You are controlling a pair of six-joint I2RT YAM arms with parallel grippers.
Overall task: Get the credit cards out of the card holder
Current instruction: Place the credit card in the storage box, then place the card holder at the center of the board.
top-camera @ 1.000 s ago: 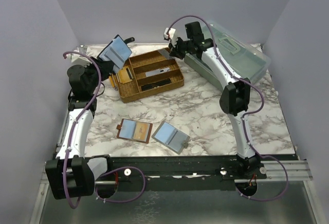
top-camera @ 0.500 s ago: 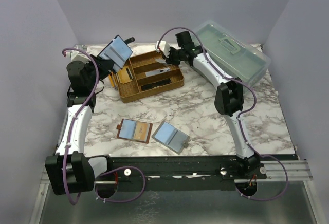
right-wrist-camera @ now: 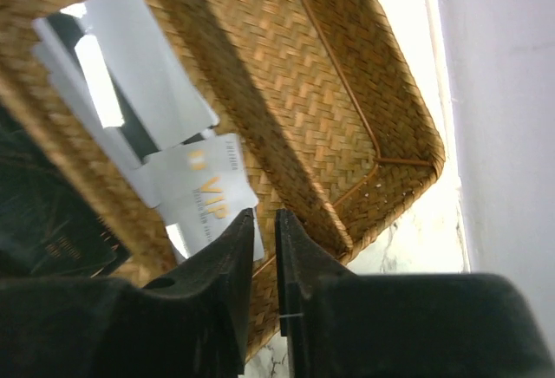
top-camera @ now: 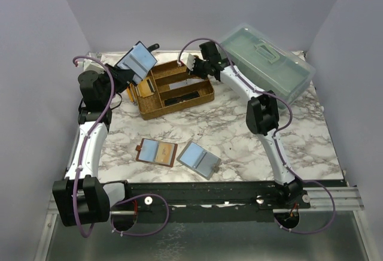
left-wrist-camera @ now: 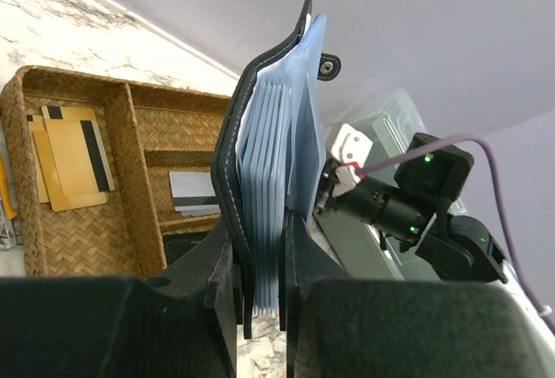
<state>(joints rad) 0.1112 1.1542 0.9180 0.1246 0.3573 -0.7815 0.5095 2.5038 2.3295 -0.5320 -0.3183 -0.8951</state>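
Card holder (left-wrist-camera: 227,135): the left gripper (left-wrist-camera: 260,248) is holding it upright and clear of the counter (top-camera: 239,135). Its jaws are clenching the lower edge, and the blue-grey pockets are fanning open just left of the woven tray (top-camera: 179,106). Credit cards (right-wrist-camera: 143,79): several pale ones are lying overlapped in the tray's middle compartment, one printed VIP, while the right gripper (right-wrist-camera: 264,226) is hovering over the tray's far corner, jaws parted by a slim gap and grasping nothing.
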